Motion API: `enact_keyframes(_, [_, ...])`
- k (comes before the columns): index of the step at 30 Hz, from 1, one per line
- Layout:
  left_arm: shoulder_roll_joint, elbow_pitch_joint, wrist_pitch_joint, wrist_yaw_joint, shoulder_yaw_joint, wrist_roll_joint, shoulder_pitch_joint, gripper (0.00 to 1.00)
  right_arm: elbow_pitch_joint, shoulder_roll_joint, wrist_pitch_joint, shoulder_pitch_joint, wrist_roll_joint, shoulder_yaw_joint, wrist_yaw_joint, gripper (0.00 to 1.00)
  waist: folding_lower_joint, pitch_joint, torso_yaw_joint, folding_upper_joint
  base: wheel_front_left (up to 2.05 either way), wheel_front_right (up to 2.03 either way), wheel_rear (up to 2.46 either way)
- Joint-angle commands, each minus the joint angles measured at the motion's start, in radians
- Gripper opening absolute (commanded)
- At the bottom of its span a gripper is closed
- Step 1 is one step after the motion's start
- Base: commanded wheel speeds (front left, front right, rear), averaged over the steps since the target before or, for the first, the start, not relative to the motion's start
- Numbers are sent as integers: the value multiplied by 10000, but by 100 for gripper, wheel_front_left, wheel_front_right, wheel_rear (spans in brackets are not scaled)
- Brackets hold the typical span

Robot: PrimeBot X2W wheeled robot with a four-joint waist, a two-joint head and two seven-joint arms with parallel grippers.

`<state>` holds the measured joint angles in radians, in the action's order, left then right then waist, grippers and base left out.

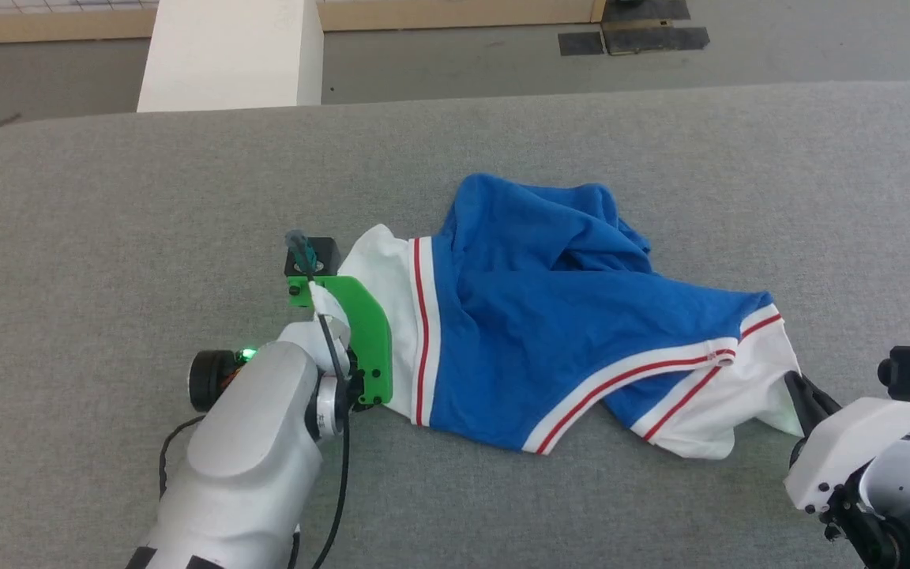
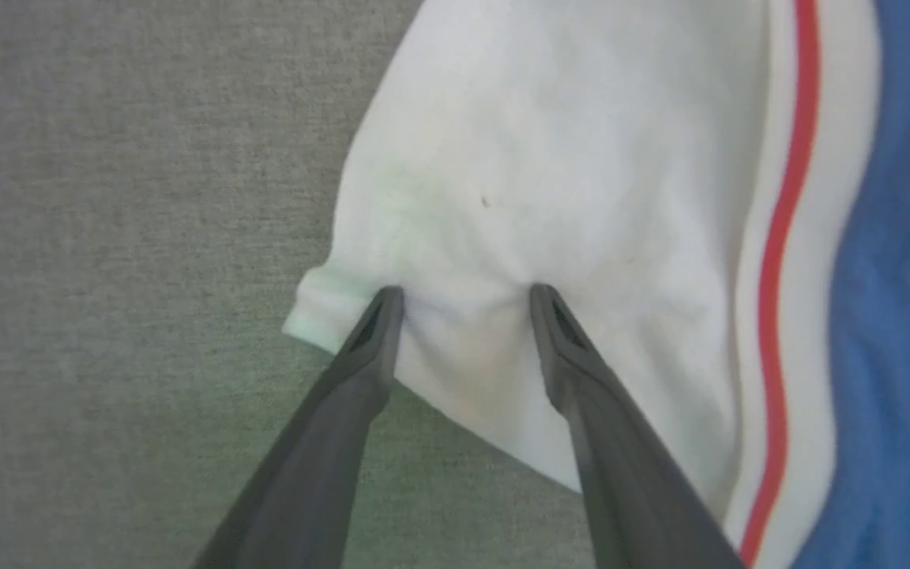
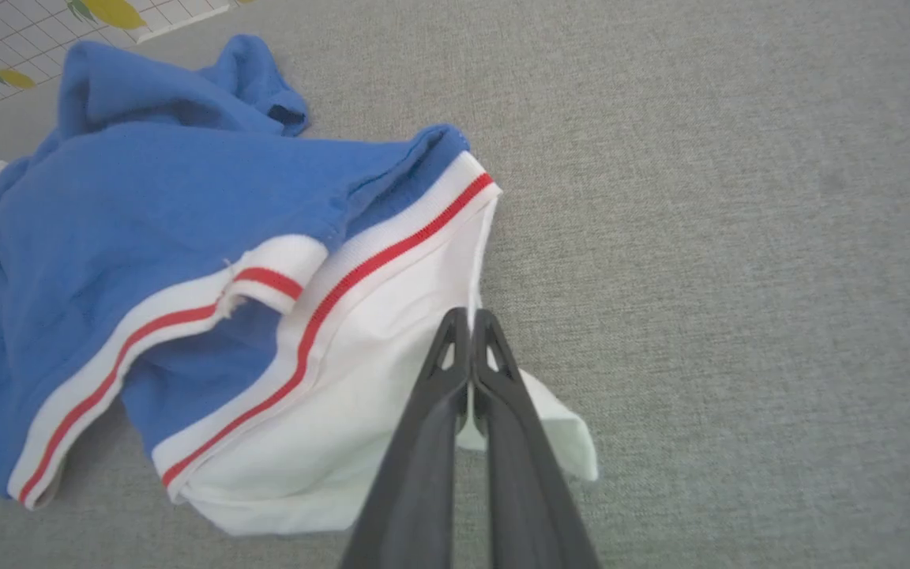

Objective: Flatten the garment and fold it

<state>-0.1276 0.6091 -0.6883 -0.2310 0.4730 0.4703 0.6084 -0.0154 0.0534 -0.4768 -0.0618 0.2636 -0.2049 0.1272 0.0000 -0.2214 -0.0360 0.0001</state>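
The garment [image 1: 550, 316], a bright blue T-shirt with white sleeves and red-and-white trim, lies crumpled in the middle of the grey table [image 1: 107, 205]; no lettering shows. In the left wrist view my left gripper [image 2: 464, 294] is open, both fingertips [image 2: 385, 304] pressed down on the white sleeve [image 2: 550, 174] near its cuff corner. In the head view that arm's green wrist bracket [image 1: 364, 332] covers the fingers. My right gripper [image 3: 467, 318] is shut on the edge of the other white sleeve [image 3: 360, 379], and it also shows in the head view as the right gripper [image 1: 795, 383].
Beyond the table's far edge stand a white block [image 1: 230, 55] and dark floor mats [image 1: 633, 35]. Bare grey table surface stretches to the left, to the right and behind the garment. A black cable [image 1: 340, 490] hangs along my left forearm.
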Motion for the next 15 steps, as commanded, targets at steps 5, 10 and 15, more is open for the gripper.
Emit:
enact_keyframes(5, [340,-87,519,312,-222,659,-855,0,-92,-13,199,-236,9,-87,35,0,0,34,99,-1,0,0,0])
enact_keyframes(10, [434,-961,1919,588,-1318,1651,-1052,0,-16,-14,442,-367,234,-71,35,0,0,315,236,-1,0,0,0])
enact_keyframes(15, [608,-2317,2755,1134,-2418,3067,-868,0,448,77,435,-827,1157,-203,35,0,0,681,408,-1,0,0,0])
